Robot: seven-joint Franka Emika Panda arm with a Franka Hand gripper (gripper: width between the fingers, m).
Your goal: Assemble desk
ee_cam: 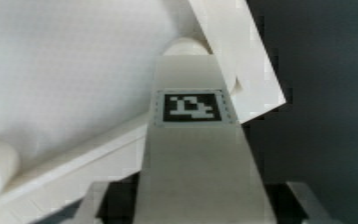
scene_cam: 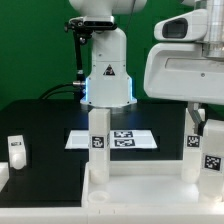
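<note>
White arm (scene_cam: 105, 62): the base stands at the back centre of the black counter (scene_cam: 45, 125). The upper links pass out of frame. The wrist comes back in at the exterior view's upper right, and the hand points straight down.

Tool (ee_cam: 197, 205): it hangs over the upright right leg (scene_cam: 212, 150) at the exterior view's right edge. In the wrist view the fingers (ee_cam: 114, 205) flank that leg on both sides, and the leg's tag faces the camera. The jaws stand partway in, close against the leg's faces. They grip it.

Panel (scene_cam: 135, 190): it lies flat at the front of the counter, and the right leg stands at its right end.

Middle leg (scene_cam: 98, 140): it stands upright on the panel's left part, tag towards the exterior camera.

Loose leg (scene_cam: 15, 150): it rests on the counter at the exterior view's left, well apart from the panel.

Marker board (scene_cam: 120, 138): it lies flat on the counter between the arm's base and the panel.
</note>
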